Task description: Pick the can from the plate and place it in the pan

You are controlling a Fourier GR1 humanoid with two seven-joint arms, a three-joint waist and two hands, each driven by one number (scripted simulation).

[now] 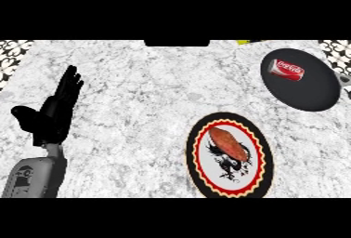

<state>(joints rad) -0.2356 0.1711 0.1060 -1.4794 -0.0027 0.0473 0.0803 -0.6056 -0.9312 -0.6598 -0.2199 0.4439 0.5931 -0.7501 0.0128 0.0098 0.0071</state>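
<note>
Can [286,69] lies in pan [302,80]; left hand [55,111] rests.

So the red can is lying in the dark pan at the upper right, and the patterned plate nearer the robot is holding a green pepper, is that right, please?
Not quite. The head view shows the red can lying in the dark pan at the upper right, but the patterned plate holds an oblong reddish-brown item, not a green pepper.

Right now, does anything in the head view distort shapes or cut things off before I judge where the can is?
Head view: the steep angle stretches the round plate into a tall oval; the pan is also skewed, its right side cropped by the frame edge; the can lies on its side in the pan, fully visible, without glare.
</note>
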